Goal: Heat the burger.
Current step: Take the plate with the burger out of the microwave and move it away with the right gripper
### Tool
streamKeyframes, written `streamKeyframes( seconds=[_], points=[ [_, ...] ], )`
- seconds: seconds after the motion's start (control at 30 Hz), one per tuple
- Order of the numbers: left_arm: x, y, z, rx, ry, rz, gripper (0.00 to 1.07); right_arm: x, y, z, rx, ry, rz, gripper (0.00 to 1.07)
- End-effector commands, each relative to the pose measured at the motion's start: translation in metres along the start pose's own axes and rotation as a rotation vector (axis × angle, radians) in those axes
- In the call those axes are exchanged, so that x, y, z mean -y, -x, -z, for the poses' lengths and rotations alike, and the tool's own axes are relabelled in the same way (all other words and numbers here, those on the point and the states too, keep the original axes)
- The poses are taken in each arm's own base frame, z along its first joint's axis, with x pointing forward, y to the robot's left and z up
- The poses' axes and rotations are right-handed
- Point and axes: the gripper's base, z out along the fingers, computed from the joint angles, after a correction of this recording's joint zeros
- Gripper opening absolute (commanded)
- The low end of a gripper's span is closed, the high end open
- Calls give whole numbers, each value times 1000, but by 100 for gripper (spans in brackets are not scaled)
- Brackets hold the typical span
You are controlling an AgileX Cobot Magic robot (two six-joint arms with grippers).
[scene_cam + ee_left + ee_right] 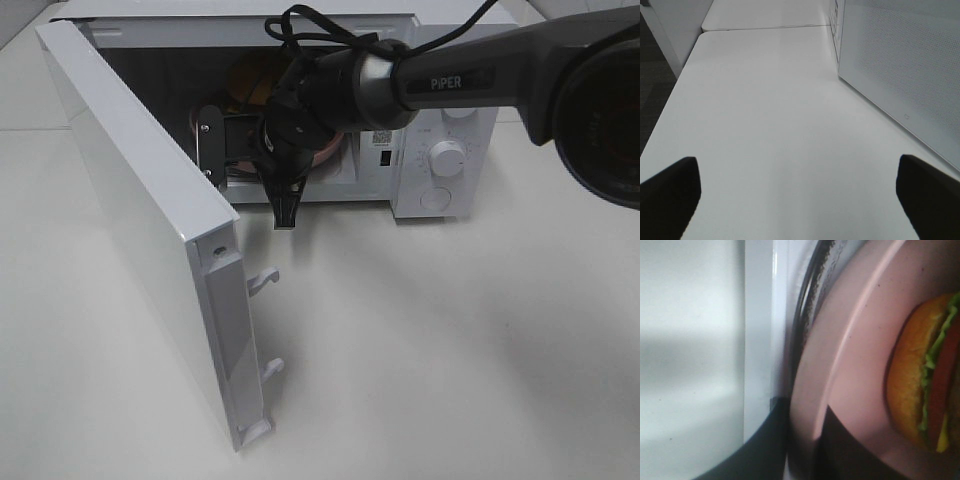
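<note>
I saw the burger [925, 375] sitting on the pink plate [850, 365] inside the open microwave [440, 150], whose door [150, 230] stood swung wide over the bench [450, 350]. My right hand [805, 450] was clamped on the plate's rim, one finger either side. My left hand [795, 195] hung wide open over bare bench, gripping nothing

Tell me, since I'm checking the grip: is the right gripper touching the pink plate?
Touching. The right wrist view shows the right gripper with a dark finger over the pink plate rim and the other beneath, clamped on it.
</note>
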Motion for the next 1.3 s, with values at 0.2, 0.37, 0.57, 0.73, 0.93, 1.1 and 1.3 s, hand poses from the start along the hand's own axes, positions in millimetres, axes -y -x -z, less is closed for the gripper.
streamKeyframes(
  seconds=[0.2,0.37,0.57,0.73,0.93,1.1,1.3],
  points=[
    [0,-2,2,21,5,2,101,-14,1,-2,-22,94,34,0],
    [0,-2,2,21,5,2,101,-17,0,4,-40,157,85,0],
    [0,-2,2,21,5,3,101,-9,0,21,-43,170,134,0],
    [0,-2,2,21,5,3,101,-5,-2,37,-33,159,144,0],
    [0,-2,2,21,5,2,101,-3,-8,58,-10,139,195,0],
    [0,-2,2,21,5,2,101,-6,-13,71,12,122,198,0],
    [0,-2,2,21,5,2,101,-6,-19,85,23,109,210,0]
  ],
)
